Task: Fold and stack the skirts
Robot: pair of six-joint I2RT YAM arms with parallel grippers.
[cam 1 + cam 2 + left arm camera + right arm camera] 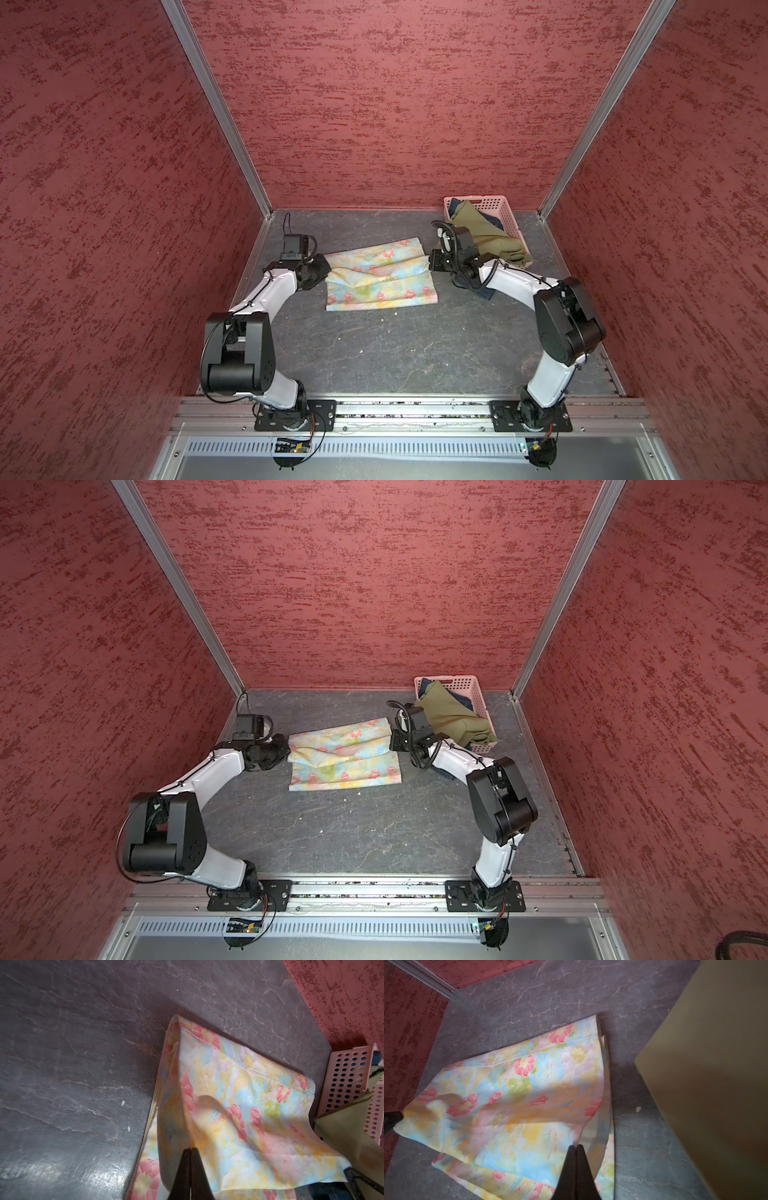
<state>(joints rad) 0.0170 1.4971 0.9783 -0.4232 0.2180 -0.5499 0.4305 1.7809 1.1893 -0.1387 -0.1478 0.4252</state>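
The pale floral skirt [380, 276] [345, 758] lies partly folded on the dark table, its upper layer lifted at both side edges. My left gripper [330, 270] [190, 1149] is shut on the skirt's left edge. On the opposite side my right gripper [430, 264] [576, 1146] is shut on the right edge. The cloth rises in a ridge toward each pair of fingertips. The olive-green skirt [486, 235] [451, 717] hangs over the front of the pink basket [494, 205]. Dark blue denim [486, 293] shows under my right arm and inside the basket.
The basket [463, 685] stands at the back right corner against the red wall. Red walls close in the left, back and right sides. The olive-green skirt [716, 1064] hangs close beside my right wrist. Bare dark table [395, 353] stretches in front of the floral skirt.
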